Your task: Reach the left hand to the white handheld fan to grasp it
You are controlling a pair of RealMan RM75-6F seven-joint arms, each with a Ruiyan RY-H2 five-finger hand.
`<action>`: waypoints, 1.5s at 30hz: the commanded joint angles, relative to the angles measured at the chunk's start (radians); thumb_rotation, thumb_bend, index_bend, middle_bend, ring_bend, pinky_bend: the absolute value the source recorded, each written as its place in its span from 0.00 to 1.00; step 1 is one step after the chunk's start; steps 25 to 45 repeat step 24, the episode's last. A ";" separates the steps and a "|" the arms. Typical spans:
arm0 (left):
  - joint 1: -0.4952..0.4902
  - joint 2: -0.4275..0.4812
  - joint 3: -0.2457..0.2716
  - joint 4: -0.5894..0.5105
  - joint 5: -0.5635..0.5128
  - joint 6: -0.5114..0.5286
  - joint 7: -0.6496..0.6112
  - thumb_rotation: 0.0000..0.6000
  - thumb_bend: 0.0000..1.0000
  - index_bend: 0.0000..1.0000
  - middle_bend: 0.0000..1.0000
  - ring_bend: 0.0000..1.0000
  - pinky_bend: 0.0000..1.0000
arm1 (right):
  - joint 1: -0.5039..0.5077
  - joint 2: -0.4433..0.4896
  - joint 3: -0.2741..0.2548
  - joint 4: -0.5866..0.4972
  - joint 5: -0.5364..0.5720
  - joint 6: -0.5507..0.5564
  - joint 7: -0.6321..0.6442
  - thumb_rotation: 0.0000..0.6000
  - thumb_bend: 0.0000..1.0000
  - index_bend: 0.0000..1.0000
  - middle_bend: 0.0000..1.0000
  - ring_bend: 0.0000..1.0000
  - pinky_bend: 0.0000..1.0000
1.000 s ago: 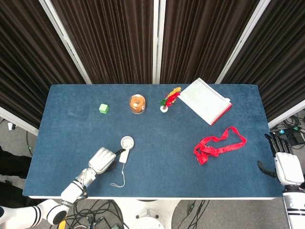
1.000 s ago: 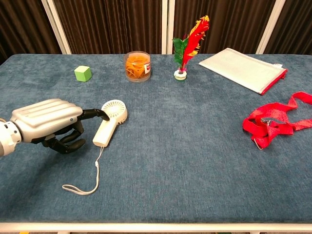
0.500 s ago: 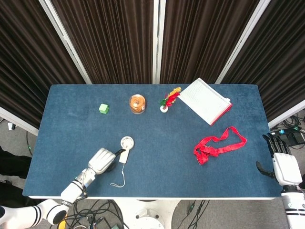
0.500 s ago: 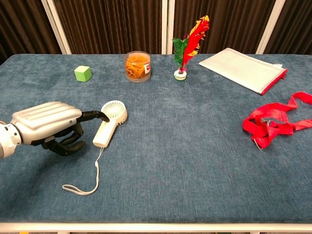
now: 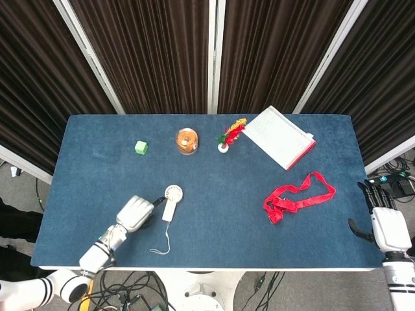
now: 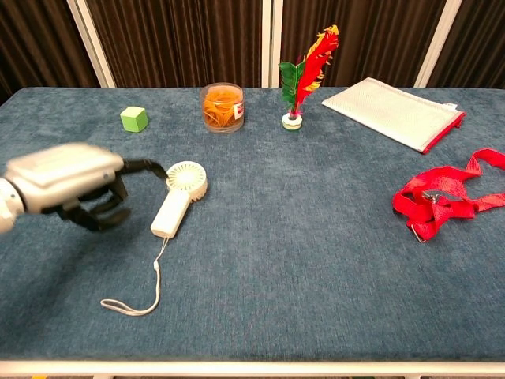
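Observation:
The white handheld fan (image 5: 170, 201) lies flat on the blue table, round head (image 6: 187, 178) away from me, handle (image 6: 170, 213) toward me, and its wrist cord (image 6: 130, 304) looped near the front edge. My left hand (image 6: 67, 185) hovers just left of the fan, blurred by motion. One dark fingertip (image 6: 154, 167) reaches toward the fan's head, and the other fingers curl underneath holding nothing. In the head view this left hand (image 5: 135, 212) sits beside the handle. My right hand (image 5: 388, 227) stays off the table's right edge, fingers straight.
A green cube (image 6: 134, 119), a clear jar of orange bands (image 6: 222, 107) and a red-green feather shuttlecock (image 6: 304, 71) stand along the back. A white mesh pouch (image 6: 394, 112) lies back right, and a red strap (image 6: 442, 196) at the right.
My left hand has lifted and drawn slightly left and back from the fan's handle. The fan has not shifted. The right hand has barely moved.

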 commanded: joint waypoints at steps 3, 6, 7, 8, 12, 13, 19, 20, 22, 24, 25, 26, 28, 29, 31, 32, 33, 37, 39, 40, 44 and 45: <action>0.026 0.081 -0.023 -0.066 -0.006 0.068 0.017 1.00 0.49 0.18 0.83 0.88 0.82 | -0.001 -0.005 -0.003 0.010 -0.004 -0.002 0.016 1.00 0.24 0.00 0.00 0.00 0.00; 0.063 0.130 -0.025 -0.087 -0.029 0.116 0.034 1.00 0.48 0.18 0.83 0.88 0.82 | -0.001 -0.010 -0.007 0.017 -0.014 -0.002 0.026 1.00 0.24 0.00 0.00 0.00 0.00; 0.076 0.142 -0.024 -0.090 -0.038 0.129 0.036 1.00 0.48 0.19 0.83 0.88 0.82 | -0.001 -0.011 -0.008 0.020 -0.017 -0.001 0.028 1.00 0.24 0.00 0.00 0.00 0.00; 0.095 0.156 -0.023 -0.092 -0.049 0.149 0.037 1.00 0.48 0.19 0.83 0.88 0.82 | -0.002 -0.013 -0.010 0.023 -0.020 0.000 0.031 1.00 0.24 0.00 0.00 0.00 0.00; 0.172 0.184 -0.013 -0.076 -0.066 0.240 -0.009 1.00 0.44 0.18 0.77 0.79 0.79 | -0.001 -0.018 -0.011 0.031 -0.026 0.001 0.039 1.00 0.24 0.00 0.00 0.00 0.00; 0.189 0.190 -0.008 -0.069 -0.070 0.253 -0.032 1.00 0.41 0.18 0.70 0.69 0.74 | 0.000 -0.019 -0.011 0.031 -0.027 0.000 0.041 1.00 0.24 0.00 0.00 0.00 0.00; 0.255 0.236 -0.001 -0.061 -0.116 0.280 -0.096 1.00 0.15 0.16 0.11 0.04 0.27 | 0.004 -0.027 -0.011 0.018 -0.041 0.009 0.035 1.00 0.24 0.00 0.00 0.00 0.00; 0.264 0.238 -0.005 -0.057 -0.115 0.293 -0.108 1.00 0.12 0.16 0.08 0.01 0.22 | 0.002 -0.030 -0.011 0.017 -0.044 0.014 0.033 1.00 0.24 0.00 0.00 0.00 0.00; 0.279 0.248 -0.009 -0.048 -0.107 0.316 -0.135 1.00 0.08 0.16 0.07 0.00 0.19 | -0.002 -0.036 -0.011 0.017 -0.047 0.024 0.027 1.00 0.24 0.00 0.00 0.00 0.00; 0.294 0.260 -0.012 -0.039 -0.103 0.335 -0.149 1.00 0.06 0.16 0.07 0.00 0.18 | -0.005 -0.043 -0.012 0.021 -0.044 0.028 0.024 1.00 0.24 0.00 0.00 0.00 0.00; 0.294 0.260 -0.012 -0.039 -0.103 0.335 -0.149 1.00 0.06 0.16 0.07 0.00 0.18 | -0.005 -0.043 -0.012 0.021 -0.044 0.028 0.024 1.00 0.24 0.00 0.00 0.00 0.00; 0.294 0.260 -0.012 -0.039 -0.103 0.335 -0.149 1.00 0.06 0.16 0.07 0.00 0.18 | -0.005 -0.043 -0.012 0.021 -0.044 0.028 0.024 1.00 0.24 0.00 0.00 0.00 0.00; 0.294 0.260 -0.012 -0.039 -0.103 0.335 -0.149 1.00 0.06 0.16 0.07 0.00 0.18 | -0.005 -0.043 -0.012 0.021 -0.044 0.028 0.024 1.00 0.24 0.00 0.00 0.00 0.00; 0.294 0.260 -0.012 -0.039 -0.103 0.335 -0.149 1.00 0.06 0.16 0.07 0.00 0.18 | -0.005 -0.043 -0.012 0.021 -0.044 0.028 0.024 1.00 0.24 0.00 0.00 0.00 0.00; 0.294 0.260 -0.012 -0.039 -0.103 0.335 -0.149 1.00 0.06 0.16 0.07 0.00 0.18 | -0.005 -0.043 -0.012 0.021 -0.044 0.028 0.024 1.00 0.24 0.00 0.00 0.00 0.00; 0.294 0.260 -0.012 -0.039 -0.103 0.335 -0.149 1.00 0.06 0.16 0.07 0.00 0.18 | -0.005 -0.043 -0.012 0.021 -0.044 0.028 0.024 1.00 0.24 0.00 0.00 0.00 0.00; 0.294 0.260 -0.012 -0.039 -0.103 0.335 -0.149 1.00 0.06 0.16 0.07 0.00 0.18 | -0.005 -0.043 -0.012 0.021 -0.044 0.028 0.024 1.00 0.24 0.00 0.00 0.00 0.00; 0.294 0.260 -0.012 -0.039 -0.103 0.335 -0.149 1.00 0.06 0.16 0.07 0.00 0.18 | -0.005 -0.043 -0.012 0.021 -0.044 0.028 0.024 1.00 0.24 0.00 0.00 0.00 0.00; 0.294 0.260 -0.012 -0.039 -0.103 0.335 -0.149 1.00 0.06 0.16 0.07 0.00 0.18 | -0.005 -0.043 -0.012 0.021 -0.044 0.028 0.024 1.00 0.24 0.00 0.00 0.00 0.00; 0.294 0.260 -0.012 -0.039 -0.103 0.335 -0.149 1.00 0.06 0.16 0.07 0.00 0.18 | -0.005 -0.043 -0.012 0.021 -0.044 0.028 0.024 1.00 0.24 0.00 0.00 0.00 0.00; 0.294 0.260 -0.012 -0.039 -0.103 0.335 -0.149 1.00 0.06 0.16 0.07 0.00 0.18 | -0.005 -0.043 -0.012 0.021 -0.044 0.028 0.024 1.00 0.24 0.00 0.00 0.00 0.00; 0.294 0.260 -0.012 -0.039 -0.103 0.335 -0.149 1.00 0.06 0.16 0.07 0.00 0.18 | -0.005 -0.043 -0.012 0.021 -0.044 0.028 0.024 1.00 0.24 0.00 0.00 0.00 0.00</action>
